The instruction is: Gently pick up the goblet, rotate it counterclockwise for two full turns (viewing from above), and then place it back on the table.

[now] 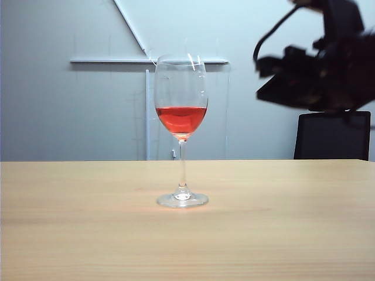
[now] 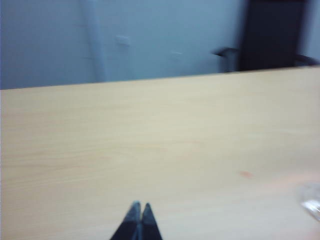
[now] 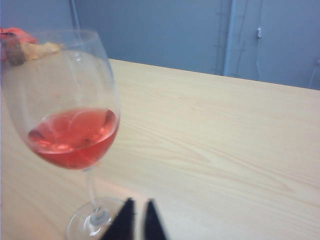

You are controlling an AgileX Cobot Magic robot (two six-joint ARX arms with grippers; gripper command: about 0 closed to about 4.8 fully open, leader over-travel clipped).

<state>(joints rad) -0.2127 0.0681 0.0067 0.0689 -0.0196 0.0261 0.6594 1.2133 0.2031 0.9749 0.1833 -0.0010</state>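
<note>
The goblet, a clear glass with red liquid low in its bowl, stands upright on its round foot in the middle of the tan table. My right arm is a dark blur hanging high at the right, well clear of the glass. In the right wrist view the goblet is close by, and my right gripper shows only a thin slit between its tips, beside the foot, with nothing in it. My left gripper is shut over bare table, with an edge of the goblet's foot at the side.
A black chair back rises behind the table's far edge on the right. A grey wall with white rails runs behind the table. The same dark chair shows beyond the table edge in the left wrist view.
</note>
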